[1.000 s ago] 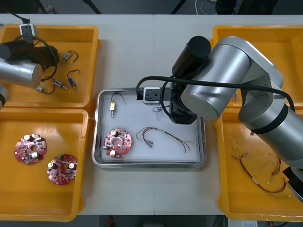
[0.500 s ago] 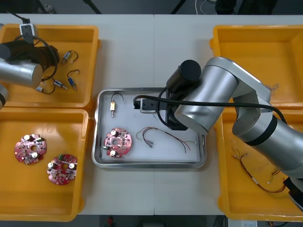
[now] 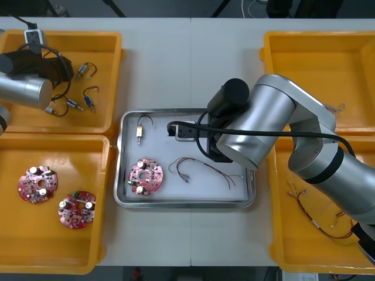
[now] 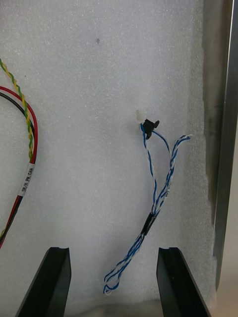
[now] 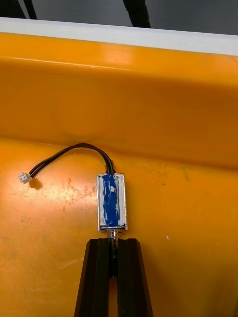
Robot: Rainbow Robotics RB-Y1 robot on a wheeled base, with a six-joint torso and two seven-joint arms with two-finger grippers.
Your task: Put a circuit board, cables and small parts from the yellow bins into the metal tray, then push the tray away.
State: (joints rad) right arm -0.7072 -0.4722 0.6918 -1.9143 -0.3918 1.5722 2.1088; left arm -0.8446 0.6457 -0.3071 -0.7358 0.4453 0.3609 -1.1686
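Observation:
My right gripper (image 4: 114, 253) stands open just above the metal tray's white inside (image 4: 89, 74), and a twisted blue and white cable (image 4: 158, 193) lies loose between its fingers. A red and yellow cable (image 4: 27, 148) lies beside it. In the front view the right arm (image 3: 258, 126) covers the tray's (image 3: 124, 175) right half. The tray also holds a round red circuit board (image 3: 145, 176), the red and yellow cable (image 3: 199, 167) and a small metal part (image 3: 139, 132). My left gripper (image 5: 113, 242) is in the far left bin (image 5: 148, 109), shut on the stem of a blue-wrapped small metal part (image 5: 111, 200) that has a black cable (image 5: 69, 151).
The left arm (image 3: 23, 79) hangs over the far left bin (image 3: 111, 76), where more small metal parts (image 3: 88, 99) lie. Two circuit boards (image 3: 37, 183) (image 3: 76, 206) sit in the near left bin. Red and yellow cables (image 3: 319, 216) lie in the near right bin.
The right arm has swung lower over the tray's right half and now covers the blue and white cable. Its gripper has opened. The left gripper has shut.

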